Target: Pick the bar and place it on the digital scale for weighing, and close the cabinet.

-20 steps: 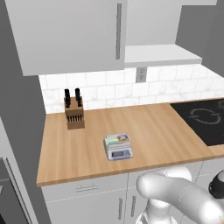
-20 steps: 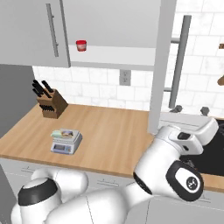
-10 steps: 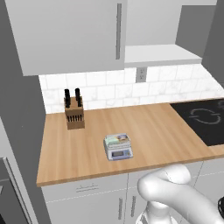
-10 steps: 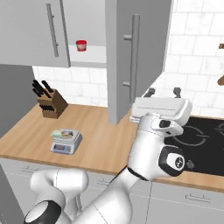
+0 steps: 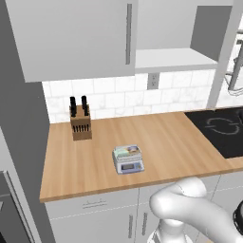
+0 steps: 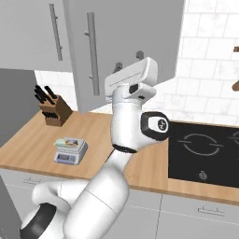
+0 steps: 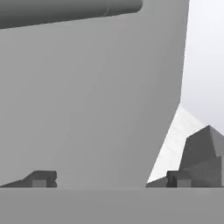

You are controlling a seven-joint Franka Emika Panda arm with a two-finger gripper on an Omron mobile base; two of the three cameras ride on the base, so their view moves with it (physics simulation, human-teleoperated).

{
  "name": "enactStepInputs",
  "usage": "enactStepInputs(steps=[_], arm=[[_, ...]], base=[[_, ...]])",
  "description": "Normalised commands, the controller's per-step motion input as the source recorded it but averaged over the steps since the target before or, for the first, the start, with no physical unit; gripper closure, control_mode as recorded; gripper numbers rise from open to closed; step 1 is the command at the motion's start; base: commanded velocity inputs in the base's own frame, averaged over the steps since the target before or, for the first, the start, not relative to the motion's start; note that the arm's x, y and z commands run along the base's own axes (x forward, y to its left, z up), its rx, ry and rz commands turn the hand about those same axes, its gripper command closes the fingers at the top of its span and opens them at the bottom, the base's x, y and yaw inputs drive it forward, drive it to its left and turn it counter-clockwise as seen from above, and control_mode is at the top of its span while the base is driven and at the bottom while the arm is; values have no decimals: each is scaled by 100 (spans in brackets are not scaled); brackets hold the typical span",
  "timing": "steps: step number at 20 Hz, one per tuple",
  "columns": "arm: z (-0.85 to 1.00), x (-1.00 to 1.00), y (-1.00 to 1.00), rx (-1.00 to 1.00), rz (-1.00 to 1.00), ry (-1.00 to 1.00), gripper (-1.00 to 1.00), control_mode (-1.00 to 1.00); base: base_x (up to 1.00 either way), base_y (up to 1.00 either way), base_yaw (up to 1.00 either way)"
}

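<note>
With the bar (image 5: 126, 151) on the digital scale (image 5: 128, 161), the spread, empty hand (image 7: 105, 178) apparently presses the cabinet (image 6: 126, 46) door, needing a final push toward 12 o'clock.

My arm is rising from the lower left, hand up against the cabinet (image 6: 126, 42) door's face, right of its long vertical handle (image 6: 92, 53). Gripper (image 6: 128, 59) is sitting at the door surface; fingers are spread wide apart, with nothing between them. Door is standing partly swung out, covering the wall behind it. The bar (image 6: 69, 142) is lying flat on the digital scale (image 6: 68, 151), near the left end of the wooden counter (image 6: 93, 140). Knife block (image 6: 53, 112) is standing farther back and left, by the tiled wall. Black cooktop (image 6: 205, 154) is sitting in the counter on the right.
</note>
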Motion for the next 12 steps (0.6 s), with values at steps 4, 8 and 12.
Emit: enactStepInputs(steps=[4, 8, 12], arm=[[27, 19, 97, -30, 16, 2, -100, -100], [-18, 96, 52, -11, 13, 21, -100, -100], [-3, 100, 0, 0, 16, 15, -100, -100]], base=[[0, 0, 0], [0, 0, 0], [0, 0, 0]])
